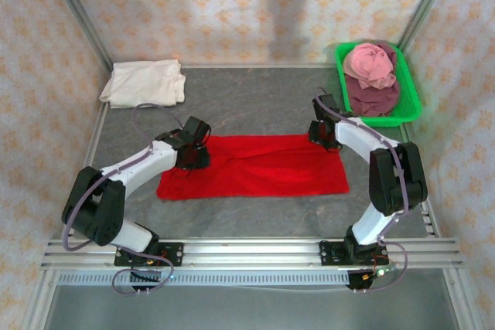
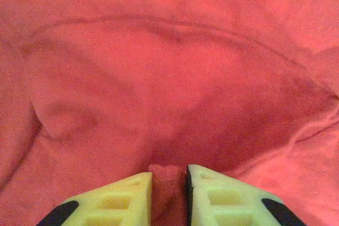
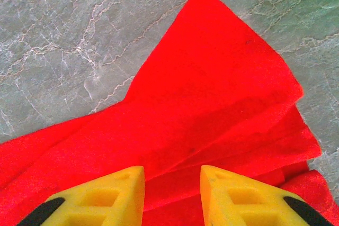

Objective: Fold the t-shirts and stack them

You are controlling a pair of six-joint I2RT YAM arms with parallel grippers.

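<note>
The left gripper (image 2: 169, 178) is partly open over a ridge of the red t-shirt (image 1: 263, 166), spread flat mid-worktop (image 1: 255, 106). The right gripper (image 3: 172, 175), jaws partly apart, straddles its far right edge, grip unclear. A shallow pinch could slip mid-fold, leaving the 2 sides uneven.

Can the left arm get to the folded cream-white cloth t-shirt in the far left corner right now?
Probably: nothing stands between it and the cream-white t-shirt, but the left gripper is partly open over the bright red cloth t-shirt.
</note>
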